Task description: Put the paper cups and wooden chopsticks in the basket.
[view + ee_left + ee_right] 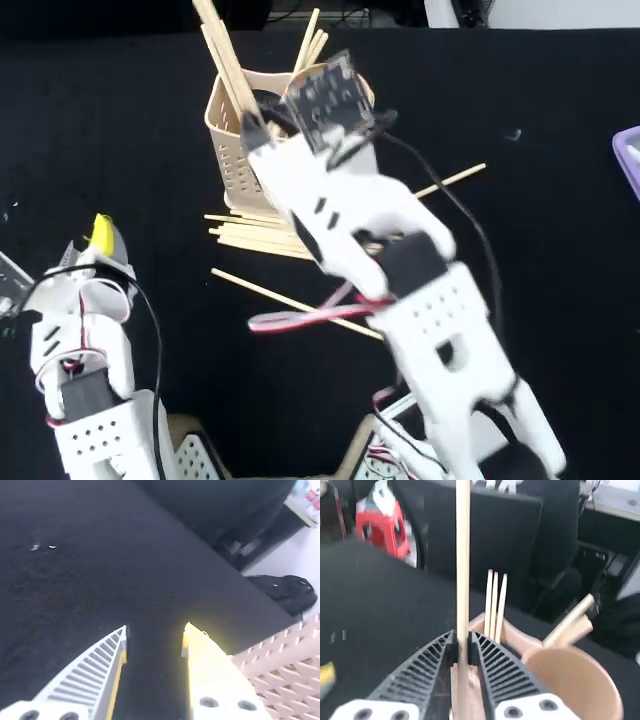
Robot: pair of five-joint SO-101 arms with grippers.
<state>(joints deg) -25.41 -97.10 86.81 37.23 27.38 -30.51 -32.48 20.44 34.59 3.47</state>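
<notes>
My right gripper [462, 647] is shut on one wooden chopstick [462, 555] that stands upright between its fingers, directly over the beige basket [517, 639]. In the high view this gripper [258, 118] hangs above the basket [232, 150], and the held chopstick [225, 60] pokes up beside others standing inside. A brown paper cup [577, 685] lies in the basket with several chopsticks [495, 605]. More loose chopsticks [255, 235] lie on the black table beside the basket, one long chopstick [290, 300] nearer the front. My left gripper [155, 630] is open over bare table at the front left [100, 235].
A single chopstick [455, 180] lies to the right of the basket, partly under the right arm. A purple object [628, 155] sits at the table's right edge. The beige basket stands on the table next to the left gripper.
</notes>
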